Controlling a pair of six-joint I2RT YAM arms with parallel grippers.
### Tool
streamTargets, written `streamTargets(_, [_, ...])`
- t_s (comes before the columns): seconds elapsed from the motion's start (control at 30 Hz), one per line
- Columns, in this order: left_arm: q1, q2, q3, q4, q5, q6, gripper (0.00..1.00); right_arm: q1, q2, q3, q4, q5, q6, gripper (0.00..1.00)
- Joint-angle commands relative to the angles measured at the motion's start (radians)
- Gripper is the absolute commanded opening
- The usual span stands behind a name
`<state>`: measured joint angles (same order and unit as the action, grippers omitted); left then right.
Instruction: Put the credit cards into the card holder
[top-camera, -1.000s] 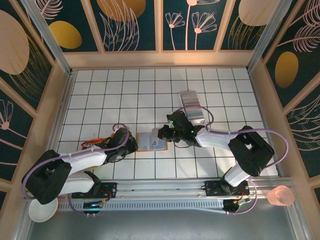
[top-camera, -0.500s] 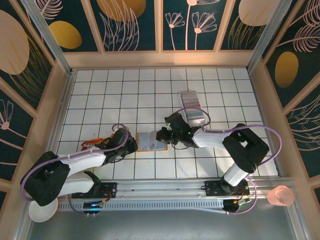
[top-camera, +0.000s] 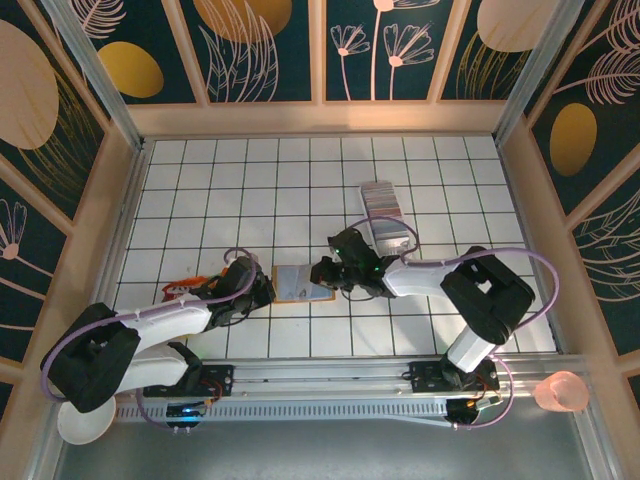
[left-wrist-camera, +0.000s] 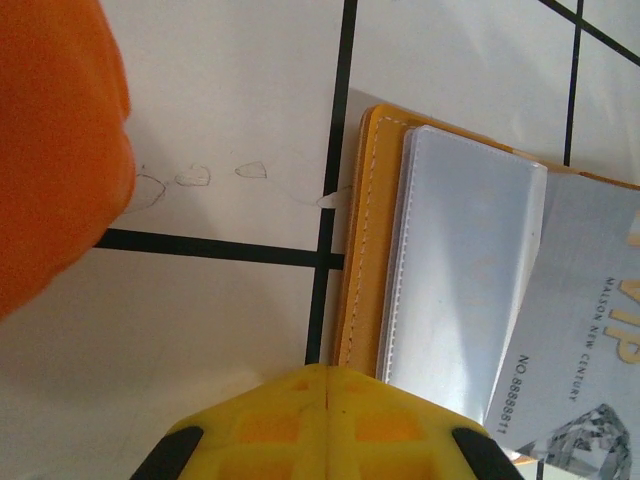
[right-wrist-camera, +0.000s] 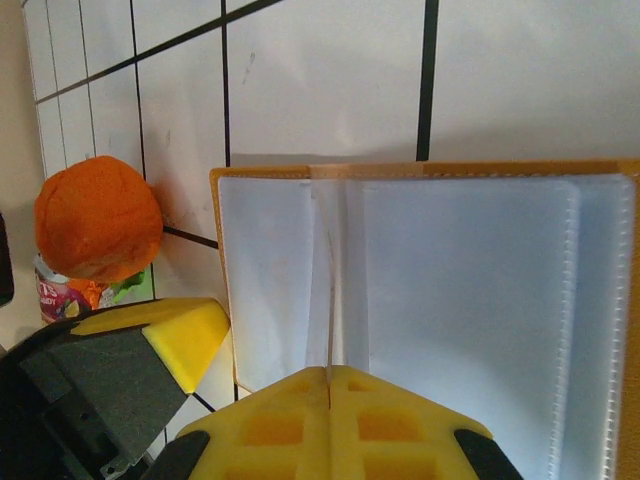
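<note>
The tan card holder (top-camera: 292, 283) lies open on the tiled table, pale clear sleeves up (right-wrist-camera: 470, 280), stitched tan border (left-wrist-camera: 360, 250) on its left side. My right gripper (top-camera: 325, 272) (right-wrist-camera: 330, 372) is shut on a thin credit card (right-wrist-camera: 330, 300), seen edge-on and reaching over the holder's middle fold. That grey card (left-wrist-camera: 590, 320) shows printed numbers and overlaps the sleeve's right side. My left gripper (top-camera: 262, 290) (left-wrist-camera: 328, 372) is shut, its yellow tips resting at the holder's left border. The row of credit cards (top-camera: 383, 198) stands further back right.
An orange ball-like object (top-camera: 185, 290) (left-wrist-camera: 50, 150) (right-wrist-camera: 95, 215) with a colourful packet sits left of the holder, close to the left arm. A white bowl (top-camera: 80, 425) and a pink cup (top-camera: 562, 392) stand off the table's near edge. Wooden walls enclose the table.
My right gripper has shifted slightly left and nearer with the card, bringing it further over the holder. The left gripper has stayed at the holder's left edge.
</note>
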<state>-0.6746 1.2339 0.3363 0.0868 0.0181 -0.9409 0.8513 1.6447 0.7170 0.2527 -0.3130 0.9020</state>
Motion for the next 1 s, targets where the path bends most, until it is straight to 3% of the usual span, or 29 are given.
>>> streamTargets(0.0, [-0.003, 0.003, -0.011, 0.014, 0.016, 0.001, 0.05, 0.012, 0.023, -0.012, 0.035, -0.010, 0.022, 0.00])
streamTargets(0.97, [-0.003, -0.005, -0.016, 0.011, 0.013, -0.001, 0.05, -0.021, -0.105, -0.054, -0.016, 0.055, -0.003, 0.00])
